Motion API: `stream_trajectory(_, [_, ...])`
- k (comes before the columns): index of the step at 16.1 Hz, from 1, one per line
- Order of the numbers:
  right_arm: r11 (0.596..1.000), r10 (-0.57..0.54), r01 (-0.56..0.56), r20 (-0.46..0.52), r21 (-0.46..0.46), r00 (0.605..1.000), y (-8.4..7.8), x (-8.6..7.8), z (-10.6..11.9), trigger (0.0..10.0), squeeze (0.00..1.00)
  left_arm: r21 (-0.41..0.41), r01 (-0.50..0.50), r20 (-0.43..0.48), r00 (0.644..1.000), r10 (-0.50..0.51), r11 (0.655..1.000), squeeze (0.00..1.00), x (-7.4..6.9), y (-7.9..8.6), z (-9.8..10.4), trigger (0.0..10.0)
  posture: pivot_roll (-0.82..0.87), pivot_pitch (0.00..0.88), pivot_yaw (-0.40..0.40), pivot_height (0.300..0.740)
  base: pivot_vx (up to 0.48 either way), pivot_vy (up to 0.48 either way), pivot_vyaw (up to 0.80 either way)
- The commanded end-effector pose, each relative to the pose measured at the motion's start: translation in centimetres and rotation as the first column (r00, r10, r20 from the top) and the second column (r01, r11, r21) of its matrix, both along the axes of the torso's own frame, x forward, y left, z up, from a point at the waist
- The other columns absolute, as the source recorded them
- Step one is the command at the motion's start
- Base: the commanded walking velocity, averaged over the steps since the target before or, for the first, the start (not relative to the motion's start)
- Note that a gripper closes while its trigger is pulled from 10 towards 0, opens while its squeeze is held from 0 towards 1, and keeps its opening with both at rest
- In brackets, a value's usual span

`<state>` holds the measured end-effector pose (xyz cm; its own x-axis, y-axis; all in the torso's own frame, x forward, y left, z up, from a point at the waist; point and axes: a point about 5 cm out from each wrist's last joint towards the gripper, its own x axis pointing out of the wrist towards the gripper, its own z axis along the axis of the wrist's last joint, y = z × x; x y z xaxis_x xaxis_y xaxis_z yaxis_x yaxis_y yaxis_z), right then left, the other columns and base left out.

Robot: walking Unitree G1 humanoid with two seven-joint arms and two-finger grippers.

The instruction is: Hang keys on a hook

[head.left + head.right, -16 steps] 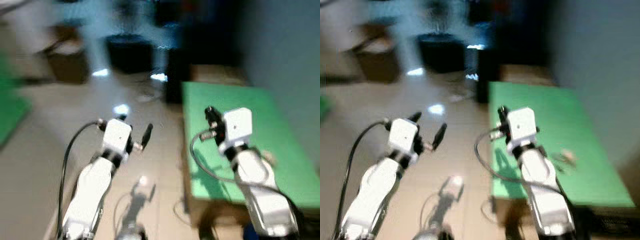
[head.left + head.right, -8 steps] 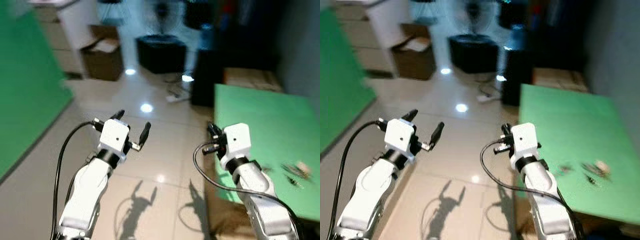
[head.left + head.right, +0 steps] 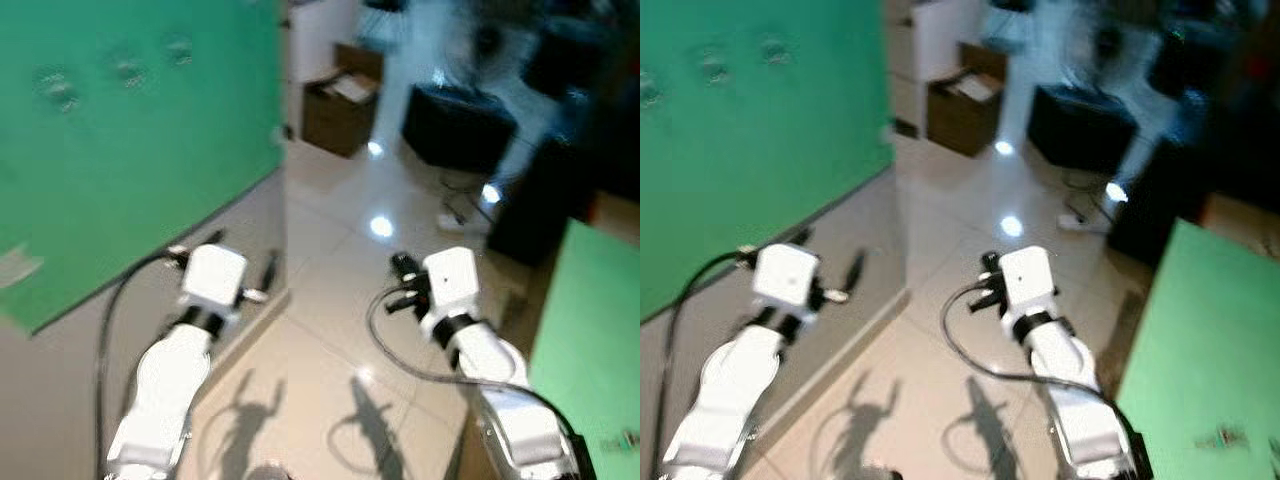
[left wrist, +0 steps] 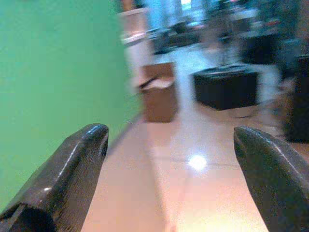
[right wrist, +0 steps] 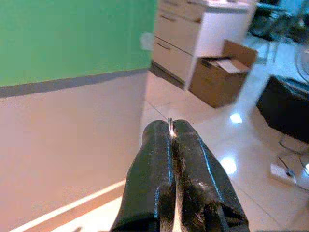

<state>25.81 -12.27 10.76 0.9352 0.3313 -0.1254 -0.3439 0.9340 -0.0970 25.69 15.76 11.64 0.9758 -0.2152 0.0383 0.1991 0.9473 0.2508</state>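
Observation:
A green wall panel (image 3: 140, 150) fills the upper left, with blurred small hooks (image 3: 128, 70) in a row near its top. A small bunch of keys (image 3: 1223, 437) lies on the green table (image 3: 1200, 330) at the lower right. My left gripper (image 3: 243, 255) is raised in front of the panel's lower edge, open and empty, as the left wrist view (image 4: 169, 140) confirms. My right gripper (image 3: 402, 268) is held over the tiled floor, its fingers (image 5: 190, 159) pressed shut. A thin bright sliver shows between the tips; I cannot tell what it is.
An open cardboard box (image 3: 340, 100) and white drawers (image 5: 203, 34) stand past the panel's end. A black box (image 3: 460, 125) and a dark cabinet (image 3: 540, 200) stand farther back, with a power strip (image 3: 455, 215) on the glossy floor.
The whole view has swung left: the green table slid to the right edge and the green wall panel with hooks came into view. Both arms have swung along with the view.

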Motion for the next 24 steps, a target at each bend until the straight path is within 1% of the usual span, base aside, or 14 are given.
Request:
stream_trajectory(1, [1.0, -0.017, 0.017, -0.005, -0.02, 1.0, -0.8, 0.3, -0.1, 10.0, 0.0, 0.001, 0.007, 0.025, 1.0, -0.007, 1.0, 0.0, 0.0, -0.6, 0.6, 10.0, -0.05, 0.0, -0.036, 0.74, 0.0, 0.0, 0.8])
stream_trajectory(2, [1.0, -0.017, 0.017, -0.004, -0.016, 1.0, -0.8, 0.4, -0.1, 10.0, 0.0, 0.005, 0.006, 0.034, 0.999, -0.006, 1.0, 0.0, -0.1, -0.6, 0.7, 10.0, -0.05, 0.0, -0.036, 0.74, 0.0, 0.0, 0.8])
stream_trajectory(3, [1.0, -0.015, 0.015, 0.003, -0.006, 1.0, -0.8, 0.7, 0.2, 10.0, 0.0, 0.037, -0.015, 0.064, 0.998, 0.013, 0.999, 0.0, 0.0, -0.4, 1.1, 10.0, -0.04, 0.0, -0.034, 0.74, 0.0, 0.0, 0.8])
stream_trajectory(4, [1.0, -0.013, 0.013, 0.007, -0.004, 1.0, -0.7, 0.8, 0.2, 10.0, 0.0, 0.038, -0.021, 0.079, 0.997, 0.018, 0.999, 0.0, 0.0, -0.4, 1.4, 10.0, -0.04, 0.0, -0.033, 0.74, 0.0, 0.0, 0.8])
stream_trajectory(5, [1.0, -0.006, 0.006, 0.014, 0.002, 1.0, -0.6, 1.0, 0.4, 10.0, 0.0, 0.035, -0.012, 0.063, 0.998, 0.009, 0.999, 0.0, 0.0, -0.5, 1.3, 10.0, -0.03, 0.0, -0.026, 0.74, 0.0, 0.0, 0.8])
stream_trajectory(7, [1.0, 0.0, 0.0, 0.019, 0.006, 1.0, -0.6, 1.1, 0.5, 10.0, 0.0, 0.062, 0.017, 0.058, 0.998, -0.021, 0.998, 0.0, 0.0, -0.7, 1.3, 10.0, -0.04, 0.0, -0.023, 0.74, 0.0, 0.0, 0.8])
stream_trajectory(8, [1.0, 0.007, -0.008, 0.029, 0.013, 1.0, -0.5, 1.3, 0.7, 10.0, 0.0, 0.07, 0.037, 0.071, 0.997, -0.042, 0.997, 0.0, 0.2, -0.9, 1.5, 10.0, -0.04, 0.0, -0.017, 0.74, 0.0, 0.0, 0.8])
stream_trajectory(11, [1.0, -0.001, 0.0, 0.033, 0.03, 0.999, -0.3, 1.4, 0.6, 10.0, 0.0, 0.045, 0.06, 0.082, 0.995, -0.064, 0.997, 0.0, 0.3, -1.5, 1.6, 10.0, -0.04, 0.0, -0.02, 0.74, 0.0, 0.0, 0.8])
stream_trajectory(13, [1.0, 0.016, -0.017, 0.033, 0.019, 0.999, -0.7, 1.2, 0.7, 10.0, 0.0, 0.034, 0.098, 0.071, 0.992, -0.1, 0.995, 0.0, 0.1, -1.8, 1.5, 10.0, -0.04, 0.0, -0.014, 0.74, 0.0, 0.0, 0.8])
stream_trajectory(14, [1.0, 0.01, -0.01, 0.037, 0.02, 0.999, -1.4, 1.2, 0.8, 10.0, 0.0, 0.026, 0.1, 0.062, 0.993, -0.102, 0.995, 0.0, -0.1, -1.5, 1.2, 10.0, -0.05, 0.0, -0.014, 0.74, 0.262, 0.0, 0.8])
stream_trajectory(16, [0.999, -0.017, 0.015, 0.042, 0.048, 0.999, -1.8, 1.2, 0.9, 10.0, 0.0, -0.005, 0.083, 0.059, 0.995, -0.082, 0.997, 0.0, -0.1, -1.4, 1.1, 10.0, -0.05, 0.0, -0.016, 0.74, 0.298, 0.0, 0.8])
stream_trajectory(19, [0.995, 0.02, -0.026, 0.056, 0.098, 0.998, -1.0, 1.2, 1.6, 10.0, 0.0, -0.027, 0.084, 0.067, 0.994, -0.082, 0.996, 0.0, 0.3, -2.0, 1.5, 10.0, -0.04, 0.0, -0.023, 0.74, 0.33, 0.0, 0.8])
stream_trajectory(20, [0.995, 0.04, -0.044, 0.051, 0.087, 0.998, -0.7, 1.0, 1.2, 10.0, 0.0, -0.021, 0.082, 0.061, 0.995, -0.081, 0.996, 0.0, 0.2, -2.0, 1.2, 10.0, -0.04, 0.0, -0.018, 0.74, 0.341, 0.0, 0.8])
stream_trajectory(24, [0.995, 0.055, -0.058, 0.039, 0.085, 0.998, -0.5, 0.8, 0.9, 10.0, 0.0, -0.015, 0.069, 0.056, 0.996, -0.068, 0.998, 0.0, 0.2, -1.9, 1.2, 10.0, -0.04, 0.0, -0.026, 0.74, 0.344, 0.0, 0.8])
